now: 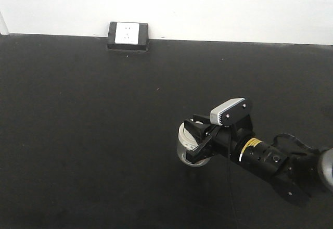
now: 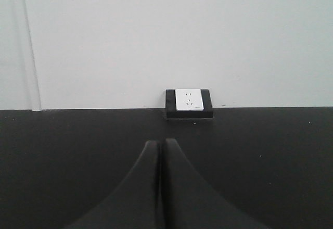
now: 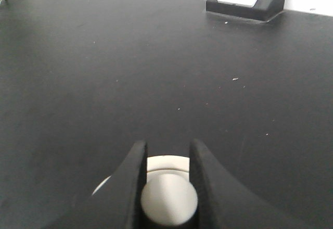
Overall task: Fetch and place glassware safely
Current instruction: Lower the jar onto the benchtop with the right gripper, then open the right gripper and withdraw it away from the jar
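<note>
Glass jar (image 1: 184, 152) w/ cream lid (image 3: 165, 163) is right of centre on the black worktop (image 1: 78, 135), directly under the right gripper (image 1: 197, 139). Its fingers (image 3: 131, 182) straddle the lid's knob (image 3: 169, 202), clamped on both sides. Left gripper (image 2: 160, 144) is pinched closed, nothing in it, facing the wall socket (image 2: 188, 100).

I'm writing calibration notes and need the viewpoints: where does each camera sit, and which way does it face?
Exterior front: high up, looking down the black table toward the socket; shows the right arm, its right tool on the jar.
Left wrist: low, facing the socket; shut left tool at bottom.
Right wrist: looks past the tool's fingers gripping the jar's lid knob.
Shared: all three see the socket.
</note>
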Robot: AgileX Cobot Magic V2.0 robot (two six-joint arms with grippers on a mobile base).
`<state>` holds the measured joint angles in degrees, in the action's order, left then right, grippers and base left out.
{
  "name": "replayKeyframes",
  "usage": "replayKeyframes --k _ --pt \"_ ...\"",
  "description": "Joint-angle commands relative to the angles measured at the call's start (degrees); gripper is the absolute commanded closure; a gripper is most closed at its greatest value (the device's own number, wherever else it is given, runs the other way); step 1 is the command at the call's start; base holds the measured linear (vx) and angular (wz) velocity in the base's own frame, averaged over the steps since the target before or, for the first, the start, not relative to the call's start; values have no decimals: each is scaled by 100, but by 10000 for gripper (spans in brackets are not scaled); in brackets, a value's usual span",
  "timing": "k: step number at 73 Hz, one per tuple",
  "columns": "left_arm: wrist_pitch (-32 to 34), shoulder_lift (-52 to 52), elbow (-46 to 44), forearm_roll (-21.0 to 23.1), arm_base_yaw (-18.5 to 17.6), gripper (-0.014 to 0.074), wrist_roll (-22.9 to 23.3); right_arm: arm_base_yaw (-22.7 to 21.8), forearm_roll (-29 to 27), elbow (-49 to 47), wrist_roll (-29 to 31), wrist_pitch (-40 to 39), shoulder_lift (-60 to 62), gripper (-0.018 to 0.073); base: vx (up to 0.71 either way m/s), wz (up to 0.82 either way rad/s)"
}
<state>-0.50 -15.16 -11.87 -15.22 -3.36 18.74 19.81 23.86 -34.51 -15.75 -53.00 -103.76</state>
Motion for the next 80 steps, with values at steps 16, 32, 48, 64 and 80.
replayKeyframes --k 16,32,48,64,80 --pt "407 -60 -154 32 -44 603 37 -11 -100 -175 216 -858 -89 534 0 0" --pt "407 -60 -154 32 -44 603 37 -11 -72 -162 216 -898 -211 512 0 0" --pt "407 -60 -154 32 -44 603 37 -11 -23 -162 173 -803 -193 398 0 0" --pt "407 -60 -154 32 -44 603 37 -11 122 -162 134 -763 -62 183 0 0" --pt "407 -60 -154 32 -44 603 37 -11 196 -145 -145 -356 648 77 0 0"
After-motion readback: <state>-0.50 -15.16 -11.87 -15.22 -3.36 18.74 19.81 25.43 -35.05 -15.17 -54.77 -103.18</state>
